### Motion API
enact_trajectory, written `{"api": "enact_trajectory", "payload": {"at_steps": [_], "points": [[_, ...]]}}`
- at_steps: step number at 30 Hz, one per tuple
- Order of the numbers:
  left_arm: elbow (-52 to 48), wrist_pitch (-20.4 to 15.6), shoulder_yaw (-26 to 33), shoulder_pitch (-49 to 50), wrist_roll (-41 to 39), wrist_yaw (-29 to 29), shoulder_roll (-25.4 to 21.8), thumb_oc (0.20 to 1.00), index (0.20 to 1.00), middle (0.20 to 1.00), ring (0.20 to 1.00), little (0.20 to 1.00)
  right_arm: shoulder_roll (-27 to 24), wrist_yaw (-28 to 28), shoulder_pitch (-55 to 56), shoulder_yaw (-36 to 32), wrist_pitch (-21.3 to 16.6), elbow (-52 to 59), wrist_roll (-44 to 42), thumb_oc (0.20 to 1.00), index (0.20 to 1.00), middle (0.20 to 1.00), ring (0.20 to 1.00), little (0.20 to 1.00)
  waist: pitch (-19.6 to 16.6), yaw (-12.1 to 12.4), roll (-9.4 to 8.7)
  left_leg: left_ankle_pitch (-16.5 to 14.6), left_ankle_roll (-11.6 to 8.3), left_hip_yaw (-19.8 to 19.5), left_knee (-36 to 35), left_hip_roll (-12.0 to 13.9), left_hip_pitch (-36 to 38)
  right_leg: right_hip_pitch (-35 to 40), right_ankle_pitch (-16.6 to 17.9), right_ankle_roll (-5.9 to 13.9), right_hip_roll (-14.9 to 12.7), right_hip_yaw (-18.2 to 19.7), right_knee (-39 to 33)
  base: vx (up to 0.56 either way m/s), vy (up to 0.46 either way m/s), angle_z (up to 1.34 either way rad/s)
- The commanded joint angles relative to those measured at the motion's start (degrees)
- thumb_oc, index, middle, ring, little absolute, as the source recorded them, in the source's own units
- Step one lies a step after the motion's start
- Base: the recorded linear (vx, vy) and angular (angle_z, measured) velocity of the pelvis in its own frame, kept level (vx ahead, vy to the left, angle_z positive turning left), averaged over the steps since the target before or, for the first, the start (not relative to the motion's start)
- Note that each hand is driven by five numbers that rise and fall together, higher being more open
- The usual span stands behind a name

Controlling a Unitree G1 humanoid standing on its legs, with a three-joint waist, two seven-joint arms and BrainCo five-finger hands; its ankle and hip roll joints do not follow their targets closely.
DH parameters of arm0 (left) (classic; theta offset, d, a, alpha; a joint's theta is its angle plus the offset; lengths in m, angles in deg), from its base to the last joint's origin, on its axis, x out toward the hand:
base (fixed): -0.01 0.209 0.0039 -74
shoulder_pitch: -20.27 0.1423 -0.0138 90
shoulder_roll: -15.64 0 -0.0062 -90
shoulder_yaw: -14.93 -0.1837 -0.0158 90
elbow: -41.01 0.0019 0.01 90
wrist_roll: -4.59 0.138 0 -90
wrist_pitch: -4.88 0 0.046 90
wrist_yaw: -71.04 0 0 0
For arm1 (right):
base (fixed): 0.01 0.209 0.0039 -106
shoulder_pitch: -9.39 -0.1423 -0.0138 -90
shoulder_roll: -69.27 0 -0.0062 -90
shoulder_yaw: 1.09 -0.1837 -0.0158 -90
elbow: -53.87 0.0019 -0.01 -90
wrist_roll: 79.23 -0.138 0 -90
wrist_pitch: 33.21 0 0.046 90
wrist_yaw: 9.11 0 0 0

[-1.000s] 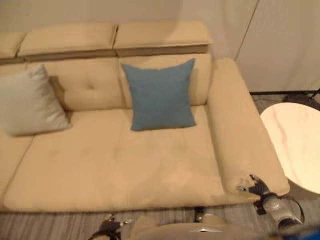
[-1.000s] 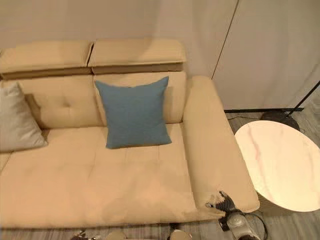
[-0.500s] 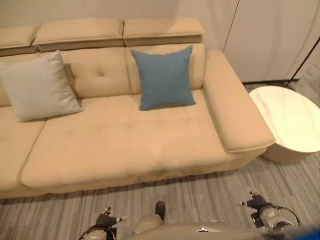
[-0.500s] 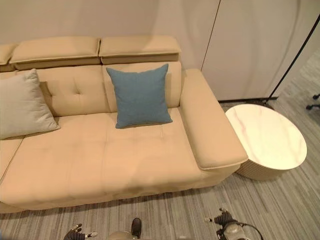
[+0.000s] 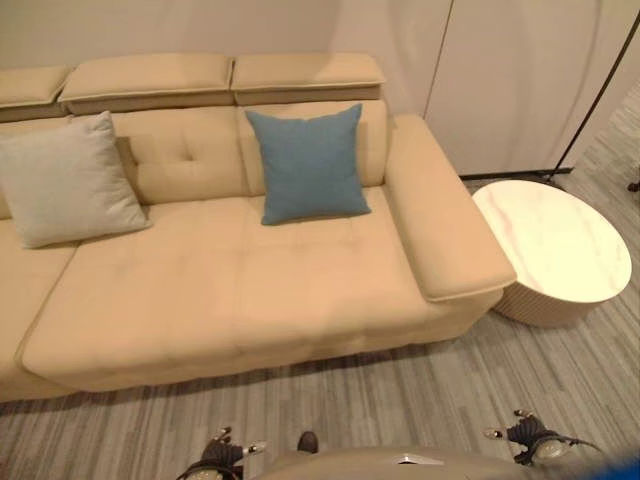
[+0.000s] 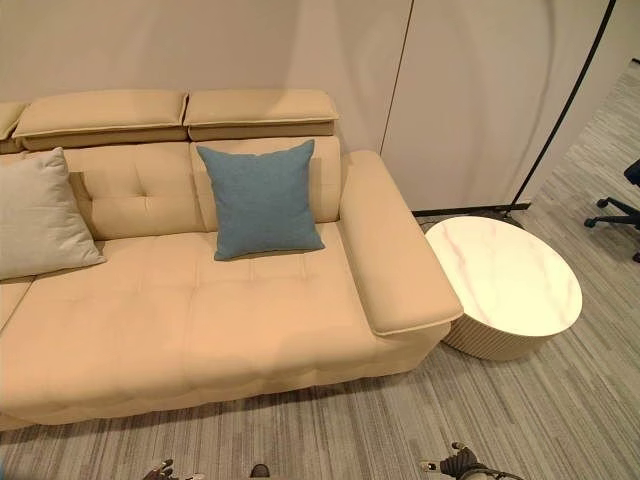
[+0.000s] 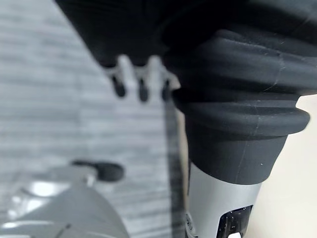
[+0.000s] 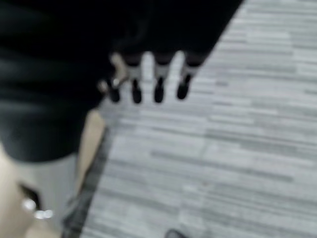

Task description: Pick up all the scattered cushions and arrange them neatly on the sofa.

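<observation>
**Two cushions upright on sofa, both hands low and empty**

Beige sofa (image 5: 250, 290) across the upper and middle field, on grey striped carpet (image 5: 400, 390). Blue cushion (image 5: 306, 164) propped upright against the backrest at about 12 o'clock, just left of the sofa's right armrest (image 5: 445, 230). Light grey cushion (image 5: 66, 180) also upright against the backrest, out at 10 o'clock, well apart from the blue one. Seat between and in front of them bare.

Round white marble-topped side table (image 5: 552, 238) at 3 o'clock, just beside the armrest's front end. Part of a black office chair (image 6: 620, 205) at the far right edge, near 3 o'clock.

Left hand (image 5: 222, 455) down at 7 o'clock by the lower edge, over carpet; in its wrist view, fingers (image 7: 141, 89) hanging straight and slightly apart, holding nothing. Right hand (image 5: 528, 435) down at 5 o'clock, likewise over carpet; in its wrist view, fingers (image 8: 158, 91) straight, spread side by side, nothing between them. Both hands well apart from the sofa and from either cushion.
</observation>
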Motion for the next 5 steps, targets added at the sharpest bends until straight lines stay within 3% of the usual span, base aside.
{"api": "enact_trajectory", "payload": {"at_steps": [1, 5], "points": [[2.2, -0.44, 0.66, -2.92, 2.02, 0.09, -1.41, 1.0, 1.0, 1.0, 1.0, 1.0, 0.77, -1.08, -3.42, 0.9, -0.82, -0.69, 0.35, 1.0, 1.0, 1.0, 1.0, 1.0, 0.83, 0.37, -2.96, -5.5, -0.64, -1.0, 0.22, -1.78, 3.61, -2.44, 3.81, 5.52, -3.22, 1.53, 1.0, 0.0, 0.0, 0.0], [2.23, -0.38, 0.58, -2.93, 2.08, 0.13, -1.37, 1.0, 1.0, 1.0, 1.0, 1.0, 0.86, -1.28, -3.13, 0.62, -0.82, -0.94, 0.27, 1.0, 1.0, 1.0, 1.0, 1.0, 0.51, 0.3, -2.87, -5.64, -0.68, -0.89, -0.05, -1.74, 4.21, -1.92, 3.76, 5.55, -3.28, 1.48, 0.76, 0.0, 0.003, 0.01]]}}
